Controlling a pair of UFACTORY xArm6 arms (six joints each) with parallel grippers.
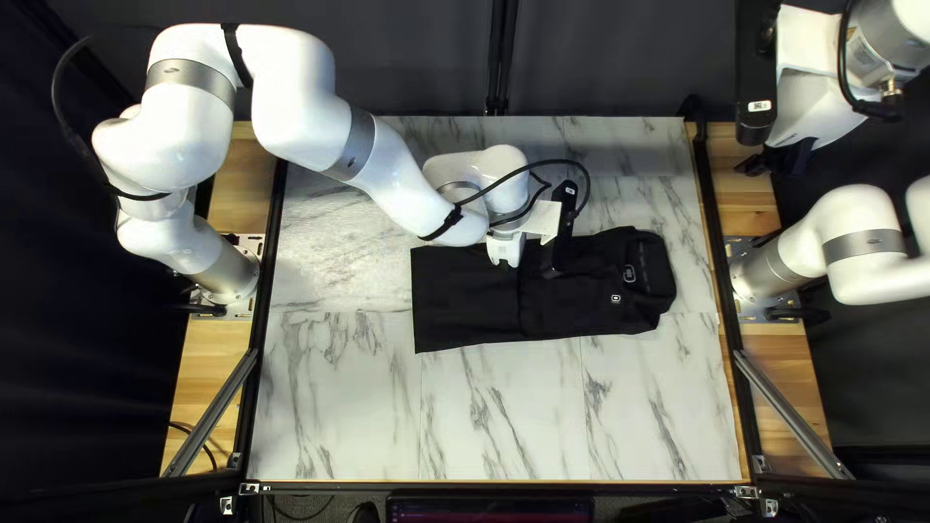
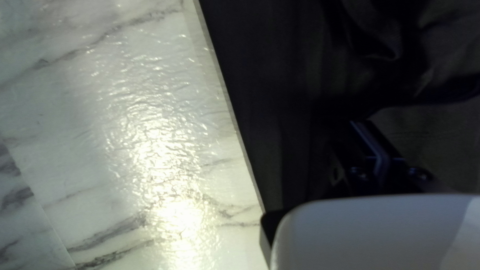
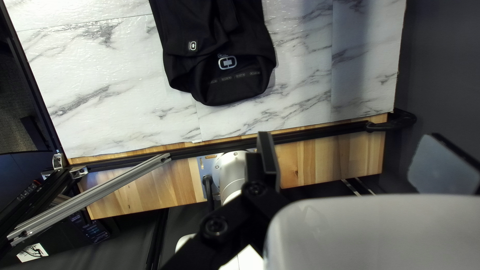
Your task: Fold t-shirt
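Over the far edge of the shirt (image 1: 538, 298) hangs the left gripper (image 1: 554, 267), low, just where the flat half meets the bulkier half. My read is that it's there to lay or press a fold. But it's black on black, so I cannot tell whether it's wide or pinching cloth.

The shirt lies mid-way across the counter (image 1: 349, 392) as a long black band. Its left stretch is smooth, thin and square-cornered. Its right stretch is thicker and rumpled, ending in a rounded bulge with small pale logos. It's soft matte knit on glossy white marble-look slabs, grey-veined, with glare beside the shirt's left edge.

Well right of the shirt, the right gripper (image 3: 348, 148) sits out past the counter's wooden rim, wide and empty. I'd say it's there to leave the other arm room.
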